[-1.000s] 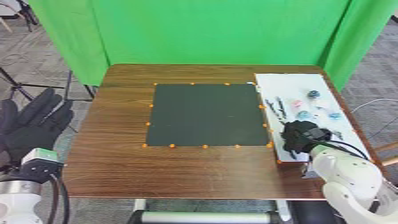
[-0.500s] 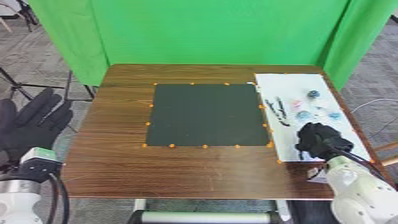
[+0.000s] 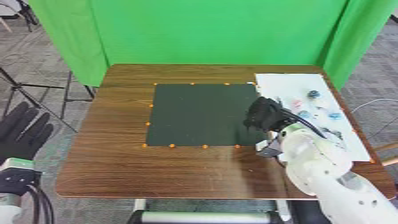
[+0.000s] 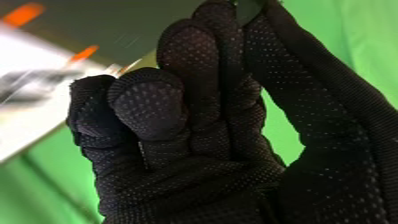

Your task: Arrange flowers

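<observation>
Note the position of the right hand (image 3: 261, 114): above the right edge of the dark mat (image 3: 191, 117). You cannot tell whether it holds anything. The left hand (image 3: 25, 131) is open wide, off the left side of the surface (image 3: 151, 175). To the right of the right hand, on the white board (image 3: 282, 82), locate the dark blue flower (image 3: 313, 94), pink flower (image 3: 298, 104) and light blue flower (image 3: 335, 115). Expect light, soft, easily crushed pieces; pinch each gently at its base, clear of the petals.
</observation>
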